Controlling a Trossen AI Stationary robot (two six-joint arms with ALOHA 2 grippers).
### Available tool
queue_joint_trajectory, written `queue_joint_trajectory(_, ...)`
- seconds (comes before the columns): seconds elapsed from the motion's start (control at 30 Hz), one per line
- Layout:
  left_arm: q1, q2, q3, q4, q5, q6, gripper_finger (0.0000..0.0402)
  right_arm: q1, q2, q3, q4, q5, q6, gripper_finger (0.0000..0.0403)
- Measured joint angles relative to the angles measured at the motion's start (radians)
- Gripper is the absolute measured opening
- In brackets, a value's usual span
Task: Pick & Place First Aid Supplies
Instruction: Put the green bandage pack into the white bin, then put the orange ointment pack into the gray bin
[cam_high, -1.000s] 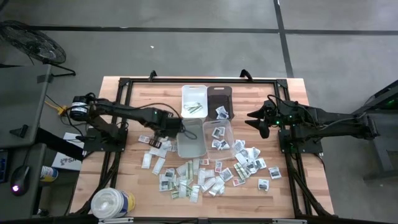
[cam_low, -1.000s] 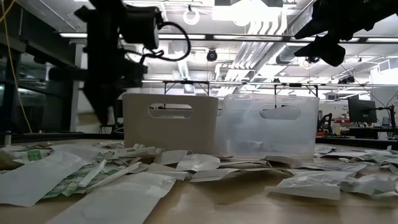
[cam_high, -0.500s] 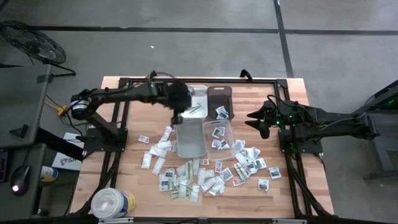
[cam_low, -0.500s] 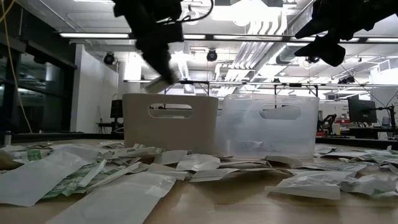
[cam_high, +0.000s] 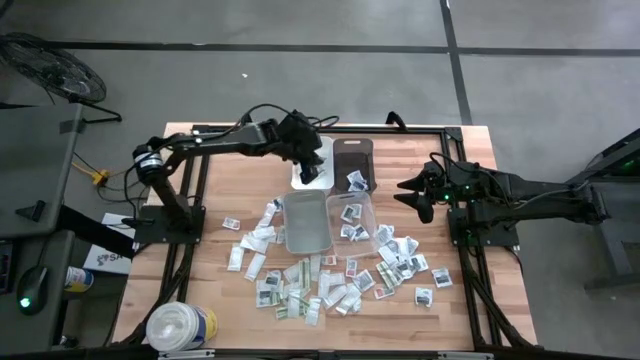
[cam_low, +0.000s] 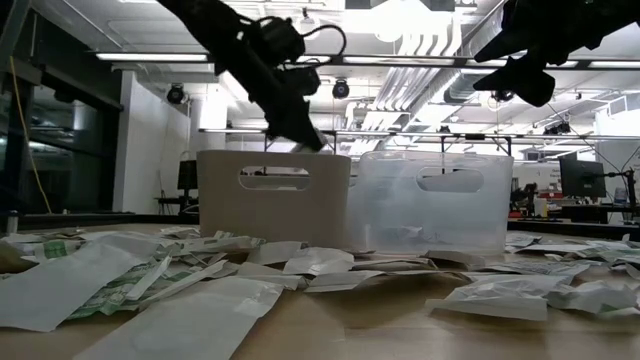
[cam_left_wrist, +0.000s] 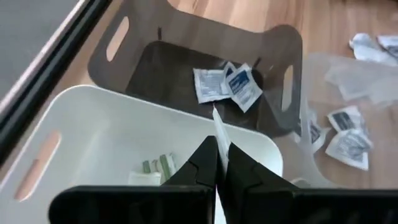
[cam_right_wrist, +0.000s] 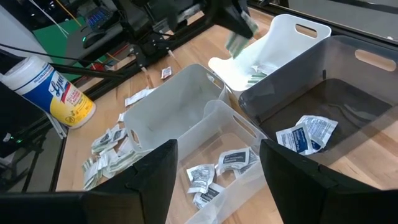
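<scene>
My left gripper (cam_high: 312, 160) hangs above the white bin (cam_high: 322, 146) at the table's far middle, shut on a small white-green packet (cam_right_wrist: 239, 34). Green-printed packets (cam_left_wrist: 155, 168) lie on that bin's floor. The dark bin (cam_high: 352, 150) beside it holds a few white-blue packets (cam_left_wrist: 225, 84). Many more packets (cam_high: 320, 290) are strewn over the table's near half. My right gripper (cam_high: 403, 192) waits open and bare at the right, clear of the bins. My left gripper pinches the packet between its two shut fingers (cam_left_wrist: 202, 165). The packet's thin edge (cam_left_wrist: 218, 127) sticks out past the fingertips. The fingers slant down from the table's left side, and the packet is lifted clear above the white bin.
A grey bin and a clear bin (cam_high: 306, 222) (cam_high: 368, 212) stand side by side just nearer than the white and dark ones; the right one holds several packets. A big white tub (cam_high: 180, 325) stands at the near left corner. Black frame rails run along the table's edges.
My left gripper has risen from the loose packets left of the grey and clear bins and swung toward the far edge and the right, rolling its wrist on the way. It has stayed shut, and its packet has been lifted clear of the table to above the white bin.
</scene>
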Motion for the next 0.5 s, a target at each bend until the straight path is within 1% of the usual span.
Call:
queue_joint_trajectory(0.1,0.007,0.022,0.0,-0.013,0.004,-0.016,0.0018,0.0,0.0,0.0,0.0,0.0,0.0,0.0222)
queue_joint_trajectory(0.3,0.02,0.031,0.0,-0.027,0.012,-0.014,0.0096,0.0,0.0,0.0,0.0,0.0,0.0,0.0222)
queue_joint_trajectory(0.37,0.031,0.031,0.0,-0.038,0.016,0.015,0.0118,0.0,0.0,0.0,0.0,-0.001,0.0,0.0222)
queue_joint_trajectory(0.43,0.047,0.022,0.0,-0.055,0.021,0.039,0.013,0.0,0.0,0.0,0.0,-0.001,0.0,0.0222)
queue_joint_trajectory(0.5,0.062,-0.003,0.0,-0.087,0.021,0.045,0.0134,0.0,0.0,0.0,0.0,-0.001,0.0,0.0222)
